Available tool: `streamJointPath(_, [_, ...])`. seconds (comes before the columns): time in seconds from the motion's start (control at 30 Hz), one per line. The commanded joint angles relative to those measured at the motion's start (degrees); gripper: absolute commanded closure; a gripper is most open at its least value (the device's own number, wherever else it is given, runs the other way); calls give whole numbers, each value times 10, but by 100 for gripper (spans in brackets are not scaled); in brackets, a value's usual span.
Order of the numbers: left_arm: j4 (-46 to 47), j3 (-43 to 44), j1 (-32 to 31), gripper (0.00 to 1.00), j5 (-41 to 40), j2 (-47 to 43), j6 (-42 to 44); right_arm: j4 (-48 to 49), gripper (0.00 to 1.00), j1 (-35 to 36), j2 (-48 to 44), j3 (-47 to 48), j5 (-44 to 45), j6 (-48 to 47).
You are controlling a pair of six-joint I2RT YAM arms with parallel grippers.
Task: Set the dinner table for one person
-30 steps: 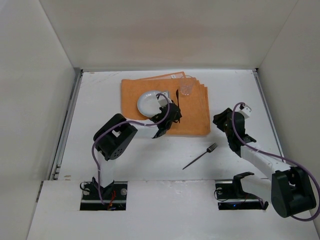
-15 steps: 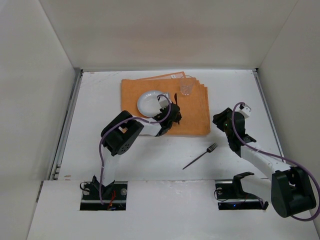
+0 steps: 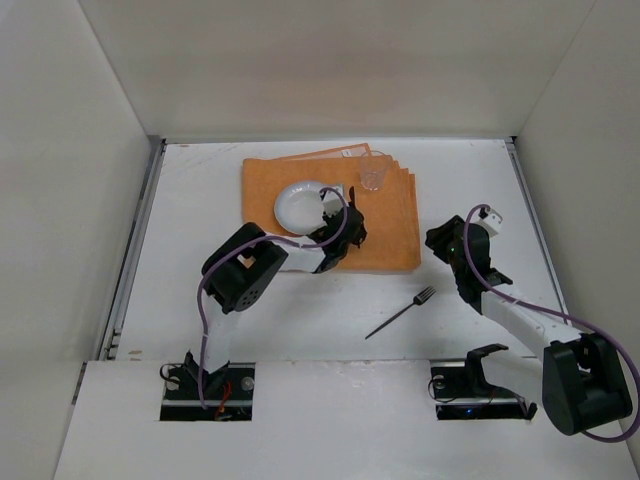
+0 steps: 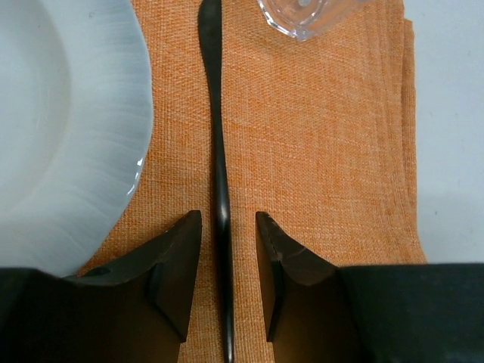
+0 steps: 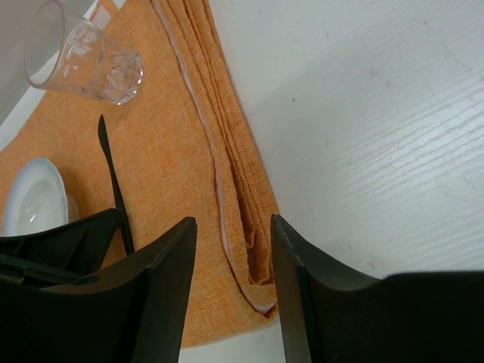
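My left end effector [image 4: 225, 238] is spread around a black utensil [image 4: 215, 113] on the orange mat [image 4: 325, 151]. My right end effector [image 5: 233, 227] is spread too. The white surface [image 3: 300, 310] lies under everything, inside white walls [image 3: 300, 70].

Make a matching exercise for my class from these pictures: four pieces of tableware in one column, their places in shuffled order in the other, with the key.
Column one
1. white plate
2. clear glass
3. fork
4. dark utensil

Column two
A. on the bare table, off the placemat
B. on the placemat, between the open fingers of the left tool
C. toward the placemat's far right corner
D. on the placemat, left of the dark utensil

Pairs: 1-D, 2-C, 3-A, 4-B
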Motion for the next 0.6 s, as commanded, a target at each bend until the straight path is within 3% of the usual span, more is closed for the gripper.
streamJointPath(0.0, [11,-7,-13,68,-22,-70,38,35,50,5,-3,18,-1,2])
streamJointPath(0.13, [46,-53,-32,70,11,-167,114,40,53,4,-10,14,-1,4])
streamJointPath(0.37, [23,-195,-103,76,131,-318,225,47,71,-2,-30,1,3,11])
streamJointPath(0.47, [-4,-250,-176,70,170,-349,268,47,71,-4,-30,0,2,11])
streamJointPath(0.57, [-25,-280,-252,60,134,-359,293,48,66,-6,-26,1,2,11])
